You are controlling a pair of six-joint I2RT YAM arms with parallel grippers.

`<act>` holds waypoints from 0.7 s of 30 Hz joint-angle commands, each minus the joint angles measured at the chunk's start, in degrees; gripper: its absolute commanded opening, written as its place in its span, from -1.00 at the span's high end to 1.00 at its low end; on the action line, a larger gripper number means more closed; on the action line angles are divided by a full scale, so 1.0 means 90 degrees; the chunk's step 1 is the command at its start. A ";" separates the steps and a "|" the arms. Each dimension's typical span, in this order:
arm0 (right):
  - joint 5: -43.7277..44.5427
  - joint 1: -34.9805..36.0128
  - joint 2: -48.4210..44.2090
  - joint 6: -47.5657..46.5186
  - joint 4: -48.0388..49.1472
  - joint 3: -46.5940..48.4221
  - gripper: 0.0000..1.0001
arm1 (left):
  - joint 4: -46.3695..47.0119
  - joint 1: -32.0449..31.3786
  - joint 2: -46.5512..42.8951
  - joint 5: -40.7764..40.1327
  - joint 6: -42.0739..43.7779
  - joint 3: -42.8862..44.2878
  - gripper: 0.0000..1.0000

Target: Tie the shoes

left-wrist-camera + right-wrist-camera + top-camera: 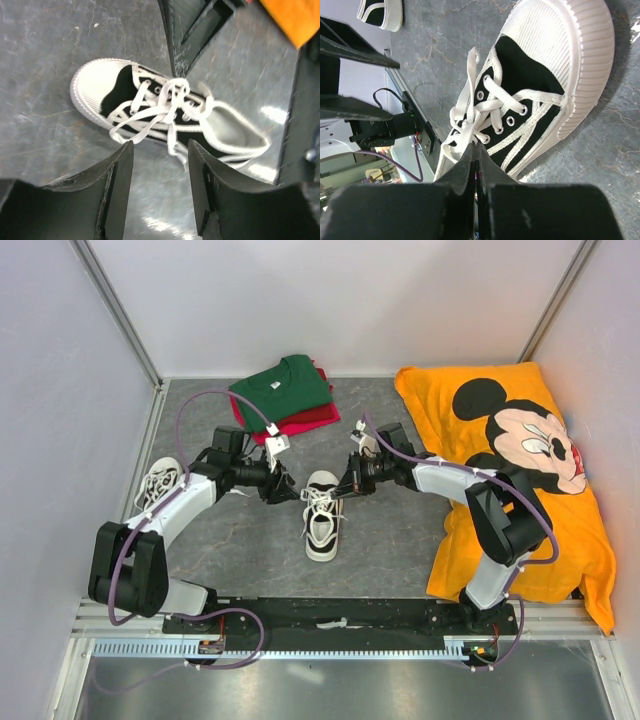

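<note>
By the left edge of the desk [400,540] lies one shoe [160,480], out of reach of both tools. The left gripper [160,147] hangs partly open and empty over the laces [150,112] of the other shoe [322,520], mid-desk. The right gripper [476,150] is pressed tight, seemingly pinching a lace strand [451,146]. Nothing pins this shoe down, so a pull may drag it sideways, or the strand may slip free
</note>
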 commanded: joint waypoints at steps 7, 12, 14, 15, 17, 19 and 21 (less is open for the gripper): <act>-0.0024 0.0189 -0.0330 -0.0347 -0.0220 0.0160 1.00 | -0.1470 0.0007 0.0679 0.0546 0.6694 0.0401 -0.49; 0.0005 0.0208 -0.0320 -0.0405 -0.0317 0.0199 1.00 | -0.1460 -0.0110 0.1440 0.0410 0.7516 0.0791 -0.82; -0.0005 0.0208 -0.0320 -0.0435 -0.0347 0.0219 1.00 | -0.1373 -0.0159 0.1598 0.0342 0.7634 0.0928 -0.82; -0.0005 0.0208 -0.0330 -0.0454 -0.0376 0.0238 1.00 | -0.1304 -0.0179 0.1666 0.0322 0.7654 0.0948 -0.82; -0.0014 0.0218 -0.0311 -0.0464 -0.0405 0.0238 1.00 | -0.1206 -0.0228 0.1861 0.0244 0.7683 0.1055 -0.81; -0.0024 0.0208 -0.0281 -0.0474 -0.0415 0.0238 1.00 | -0.1167 -0.0305 0.1969 0.0147 0.7761 0.1133 -0.76; -0.0024 0.0218 -0.0271 -0.0484 -0.0444 0.0267 1.00 | -0.1167 -0.0345 0.2106 0.0126 0.7858 0.1241 -0.70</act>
